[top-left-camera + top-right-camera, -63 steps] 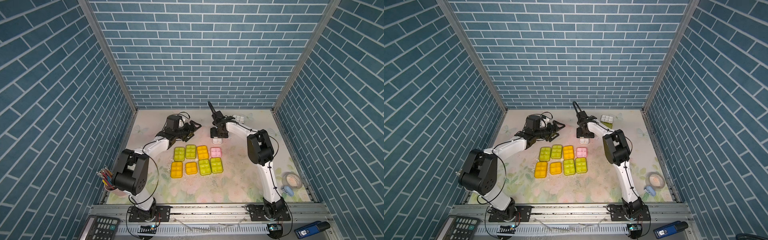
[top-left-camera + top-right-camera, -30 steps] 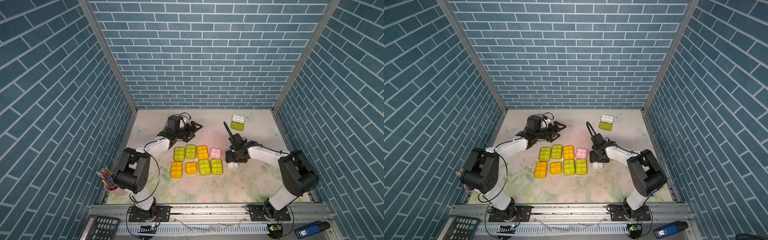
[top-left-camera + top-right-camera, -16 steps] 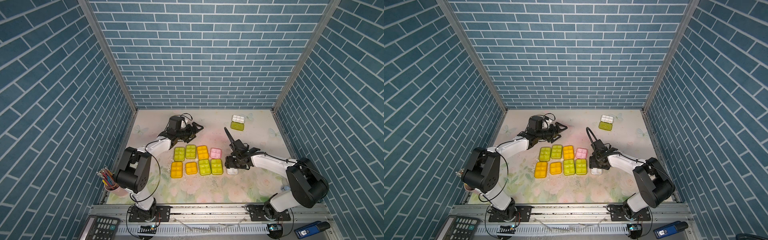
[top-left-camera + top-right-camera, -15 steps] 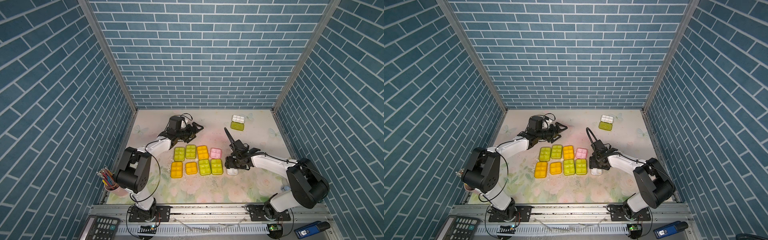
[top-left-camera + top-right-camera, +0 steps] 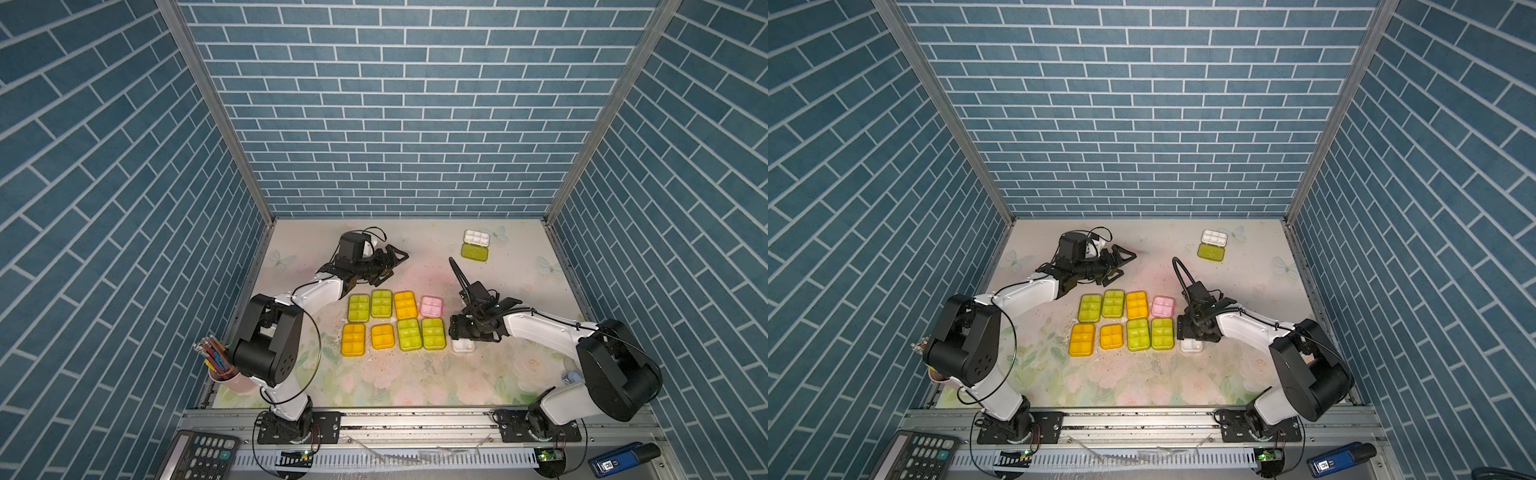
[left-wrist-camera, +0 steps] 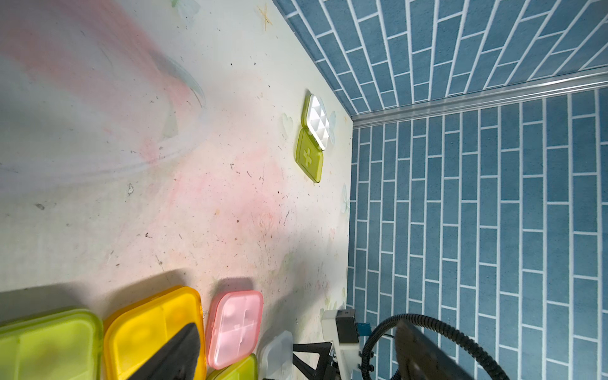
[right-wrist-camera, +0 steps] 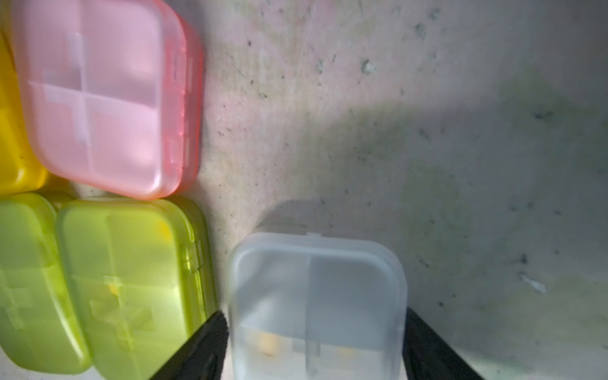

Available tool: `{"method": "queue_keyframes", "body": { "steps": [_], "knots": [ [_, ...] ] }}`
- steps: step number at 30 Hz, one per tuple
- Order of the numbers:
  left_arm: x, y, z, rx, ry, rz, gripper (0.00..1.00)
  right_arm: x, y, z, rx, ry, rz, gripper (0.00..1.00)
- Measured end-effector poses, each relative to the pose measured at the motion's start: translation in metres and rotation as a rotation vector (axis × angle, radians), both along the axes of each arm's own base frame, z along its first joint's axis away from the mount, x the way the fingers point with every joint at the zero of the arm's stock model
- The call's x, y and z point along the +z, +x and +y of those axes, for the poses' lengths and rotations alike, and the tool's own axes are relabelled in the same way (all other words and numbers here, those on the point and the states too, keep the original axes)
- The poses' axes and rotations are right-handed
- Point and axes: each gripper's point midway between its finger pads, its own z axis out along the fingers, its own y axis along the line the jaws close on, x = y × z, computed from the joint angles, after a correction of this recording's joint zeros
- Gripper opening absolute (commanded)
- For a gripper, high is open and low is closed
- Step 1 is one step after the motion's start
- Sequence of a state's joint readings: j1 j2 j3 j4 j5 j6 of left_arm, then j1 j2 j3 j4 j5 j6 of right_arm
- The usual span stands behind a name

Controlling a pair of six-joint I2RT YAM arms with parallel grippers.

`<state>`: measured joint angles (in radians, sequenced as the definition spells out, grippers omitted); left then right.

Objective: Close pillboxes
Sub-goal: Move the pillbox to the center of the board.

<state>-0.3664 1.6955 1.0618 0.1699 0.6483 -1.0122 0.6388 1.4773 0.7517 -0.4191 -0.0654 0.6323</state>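
R gripper (image 7: pixel 314 317) jaws straddle clear pillbox (image 7: pixel 316 279), can't tell if gripping; bare desk (image 5: pixel 519 357) to right edge. L gripper (image 5: pixel 395 259) jaws apart, empty, toward far edge.

— What sits mid-table?
— Eight shut pillboxes (image 5: pixel 409 335), lids up, packed edge to edge in two rows of four. Far row: two lime, one orange-yellow, one smaller pink. Near row: two orange-yellow, two lime.
— And the rest?
— A clear pillbox (image 5: pixel 463 347), lid down, lies just beside the near row's right end. Well apart, near the back right corner, an open pillbox (image 5: pixel 476 237) shows its white tray, with the lime lid (image 5: pixel 474 252) folded flat in front of it.
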Motion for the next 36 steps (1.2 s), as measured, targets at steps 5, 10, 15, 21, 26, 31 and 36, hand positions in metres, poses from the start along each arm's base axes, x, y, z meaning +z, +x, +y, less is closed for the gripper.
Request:
{"method": "queue_keyframes", "body": {
  "steps": [5, 10, 15, 21, 26, 31, 36],
  "knots": [
    [0.0, 0.0, 0.0, -0.001, 0.0, -0.001, 0.94, 0.002, -0.006, -0.004, 0.001, -0.016, 0.019, 0.83],
    [0.001, 0.0, -0.001, -0.004, -0.002, -0.003, 0.93, 0.022, 0.005, -0.005, -0.001, -0.047, -0.012, 0.84],
    [0.007, 0.0, -0.003, -0.019, -0.015, -0.025, 0.95, 0.052, 0.029, -0.003, 0.013, -0.077, -0.108, 0.87],
    [0.019, 0.001, 0.005, -0.001, 0.036, -0.095, 0.99, 0.078, 0.051, -0.022, -0.013, -0.178, -0.231, 0.99],
    [0.06, 0.002, 0.022, 0.066, 0.069, -0.223, 1.0, 0.084, 0.064, -0.046, -0.063, -0.273, -0.288, 0.98],
    [0.084, 0.006, 0.032, 0.107, 0.069, -0.309, 0.97, 0.094, 0.072, -0.063, -0.109, -0.294, -0.335, 0.91],
    [0.071, 0.007, 0.04, 0.147, 0.095, -0.306, 0.99, 0.109, 0.075, -0.072, -0.153, -0.261, -0.385, 0.9]
  ]
}}
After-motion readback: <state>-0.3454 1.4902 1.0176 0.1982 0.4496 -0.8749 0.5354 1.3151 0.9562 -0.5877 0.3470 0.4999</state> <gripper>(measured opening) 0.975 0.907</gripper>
